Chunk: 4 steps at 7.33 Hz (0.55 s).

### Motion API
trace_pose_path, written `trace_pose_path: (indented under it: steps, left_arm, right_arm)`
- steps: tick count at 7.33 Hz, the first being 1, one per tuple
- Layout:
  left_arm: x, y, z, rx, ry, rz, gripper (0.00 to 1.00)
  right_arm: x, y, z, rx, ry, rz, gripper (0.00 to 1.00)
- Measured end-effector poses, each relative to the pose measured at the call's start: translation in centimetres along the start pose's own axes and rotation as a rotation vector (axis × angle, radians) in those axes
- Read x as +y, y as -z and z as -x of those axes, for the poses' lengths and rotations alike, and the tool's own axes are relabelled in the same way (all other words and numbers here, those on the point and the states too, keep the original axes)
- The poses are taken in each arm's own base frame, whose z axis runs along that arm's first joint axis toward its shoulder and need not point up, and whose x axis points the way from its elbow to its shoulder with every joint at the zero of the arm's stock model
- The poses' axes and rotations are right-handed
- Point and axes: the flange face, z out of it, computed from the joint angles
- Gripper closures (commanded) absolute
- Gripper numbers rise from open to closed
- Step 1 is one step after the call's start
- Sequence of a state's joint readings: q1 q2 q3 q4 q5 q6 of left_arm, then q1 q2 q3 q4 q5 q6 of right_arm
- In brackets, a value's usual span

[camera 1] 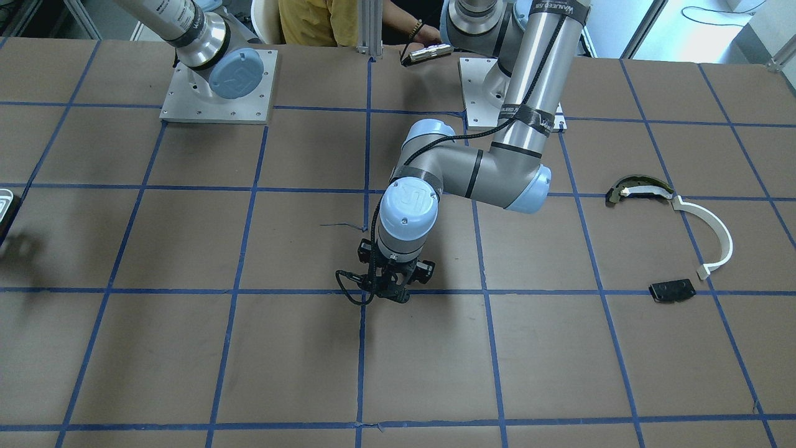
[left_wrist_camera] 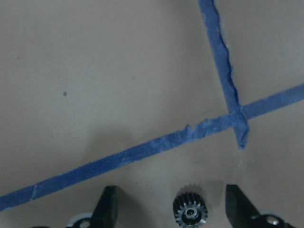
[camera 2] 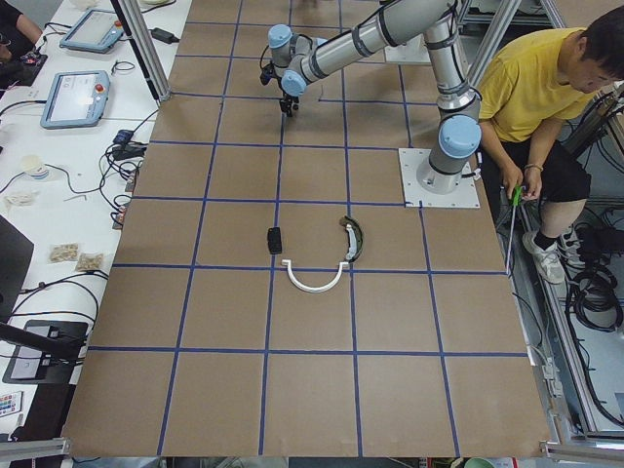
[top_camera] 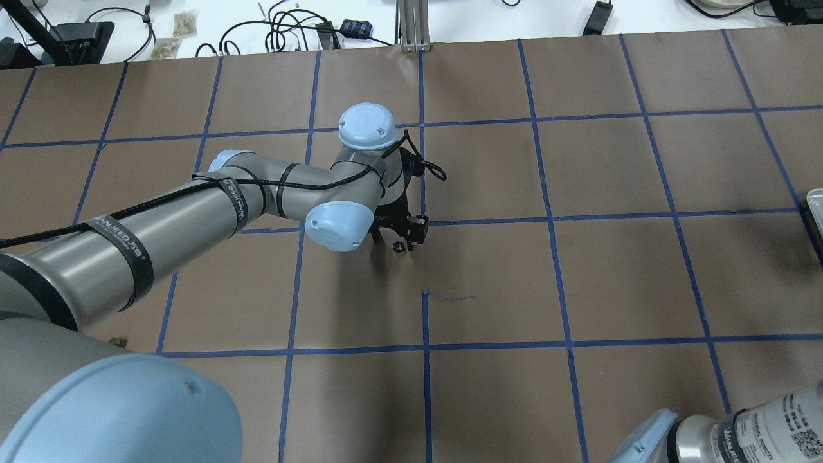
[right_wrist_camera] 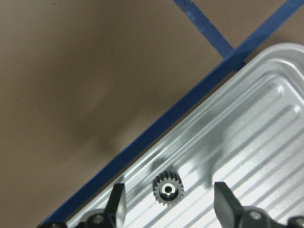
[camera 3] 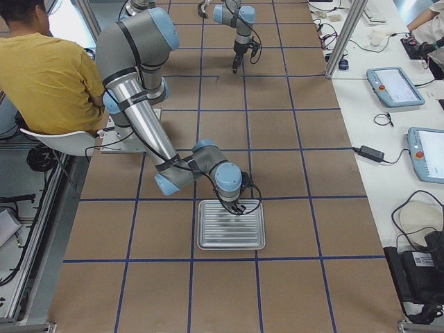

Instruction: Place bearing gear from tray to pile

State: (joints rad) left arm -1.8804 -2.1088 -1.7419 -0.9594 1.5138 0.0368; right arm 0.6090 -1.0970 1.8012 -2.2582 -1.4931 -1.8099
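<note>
Overhead, tray (top_camera: 816,207) cropped to a sliver; right pincer (right_wrist_camera: 170,200) gapes empty astride tray gear (right_wrist_camera: 167,189), left pincer (left_wrist_camera: 173,205) astride table gear (left_wrist_camera: 190,209), bores up.

I see one small dark gear (right_wrist_camera: 168,188) lying flat, hole up, on my ridged silvery tray (camera 3: 208,243), near its edge. A second gear (left_wrist_camera: 190,213) lies flat on the brown table (top_camera: 611,276). The pile (camera 2: 314,285), well apart, holds a white arc (camera 1: 726,239), a dark curved piece (camera 1: 640,188) and a black plate (camera 1: 672,290).
</note>
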Motion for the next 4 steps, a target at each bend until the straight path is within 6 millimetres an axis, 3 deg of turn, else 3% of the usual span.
trace_pose_path:
  steps: [2,4]
  left_arm:
    - [0.01,0.1,-0.18,0.0,0.005,-0.002,1.0]
    - [-0.08,0.39,-0.12,-0.001,0.013,-0.007,1.0]
  right_arm:
    - [0.02,-0.09,-0.04,-0.002,0.001,-0.001,0.32]
    - [-0.01,-0.26,-0.08,-0.004,0.0,-0.001,0.45]
